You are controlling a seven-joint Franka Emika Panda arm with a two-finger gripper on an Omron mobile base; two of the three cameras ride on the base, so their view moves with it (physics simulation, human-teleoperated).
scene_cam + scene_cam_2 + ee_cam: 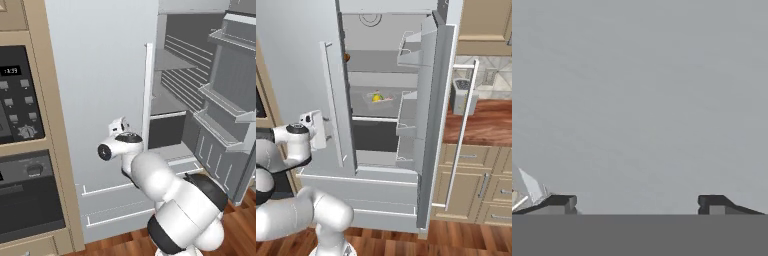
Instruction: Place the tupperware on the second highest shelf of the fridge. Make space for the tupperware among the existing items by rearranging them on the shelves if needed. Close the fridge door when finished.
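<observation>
Tupperware (376,98) is sitting on a shelf (371,116) inside the fridge (381,60), lemon showing. From my right base cam it's up and off to the right of my gripper (318,131), which is parked in front of the closed left door (100,85), just beside its bar handle (148,95). The open right door (433,115) is what I'd have to swing round to. My fingers (562,202) are spread wide with nothing between them. Can't tell for sure which shelf that is, and the other food is mostly hidden, just an orange speck (347,57) higher up.
</observation>
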